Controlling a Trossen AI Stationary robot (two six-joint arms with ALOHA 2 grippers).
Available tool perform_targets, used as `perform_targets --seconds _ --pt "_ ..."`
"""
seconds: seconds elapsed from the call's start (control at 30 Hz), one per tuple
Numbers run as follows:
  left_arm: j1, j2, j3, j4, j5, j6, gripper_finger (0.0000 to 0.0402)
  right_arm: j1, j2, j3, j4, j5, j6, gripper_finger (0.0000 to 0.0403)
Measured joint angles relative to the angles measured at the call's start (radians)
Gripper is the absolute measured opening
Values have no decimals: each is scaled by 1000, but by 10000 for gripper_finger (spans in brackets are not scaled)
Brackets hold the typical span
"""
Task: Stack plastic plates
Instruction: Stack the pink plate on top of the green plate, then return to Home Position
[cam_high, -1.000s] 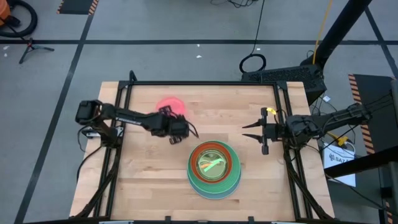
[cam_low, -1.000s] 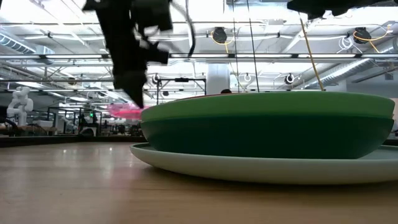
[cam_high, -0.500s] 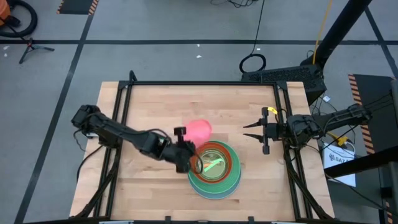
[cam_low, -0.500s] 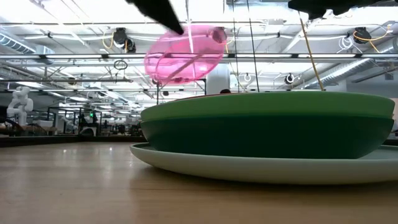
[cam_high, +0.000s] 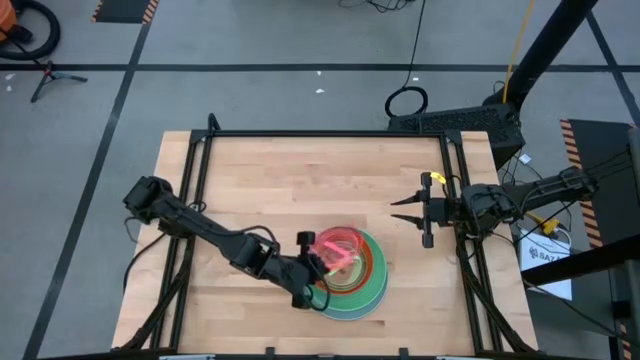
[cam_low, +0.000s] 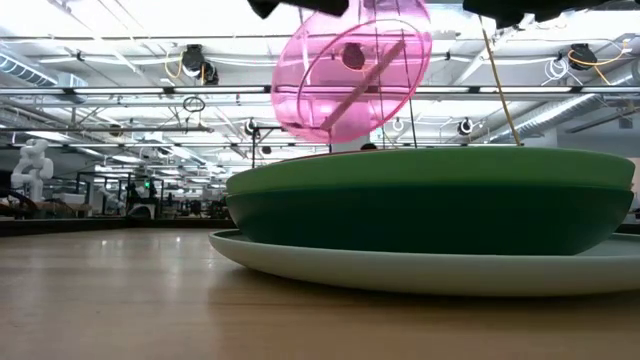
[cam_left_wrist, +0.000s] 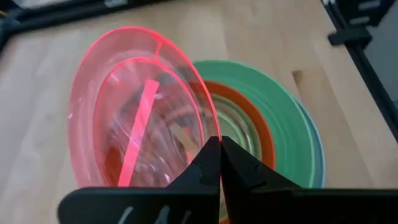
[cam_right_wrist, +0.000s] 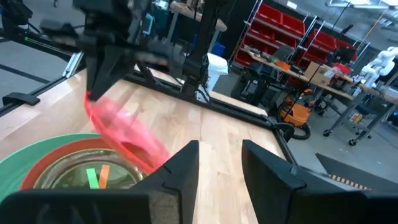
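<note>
Within the last second the left pincer (cam_high: 312, 262) has lifted the pink plate (cam_high: 338, 247) higher and swung it over the stack (cam_high: 372, 285). A second ago the plate was already off the wood; half a second ago it hung in the air just beside the stack; now it sits tilted above the stack's middle, the pincer pinching its rim with fingers pressed together on it, as the left wrist view shows. By the look of it, only the lowering and release remain for this plate, and it seems the last loose one, since no other plate lies on the desk (cam_high: 250, 160). The count: one pink plate in the air and one stack, in which a pale bottom plate, green layers, a red-orange ring and a small clear centre can be told apart; the exact number of stacked plates cannot be read. The right pincer (cam_high: 405, 208) waits at the desk's right edge, fingers spread, holding nothing.
</note>
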Motion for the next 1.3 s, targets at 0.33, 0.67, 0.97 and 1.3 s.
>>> perform_targets --seconds 0.33,0.67,0.97,1.3 --pt "8 75 1 71 42 -51 1 0 -3 0 11 4 -86 114" --pt "8 127 1 132 105 -123 12 0 -42 0 24 9 -153 114" --pt "8 134 1 127 110 -172 15 0 -67 0 26 8 -191 114" --pt "8 134 1 120 107 -190 89 0 -69 0 32 5 -202 114"
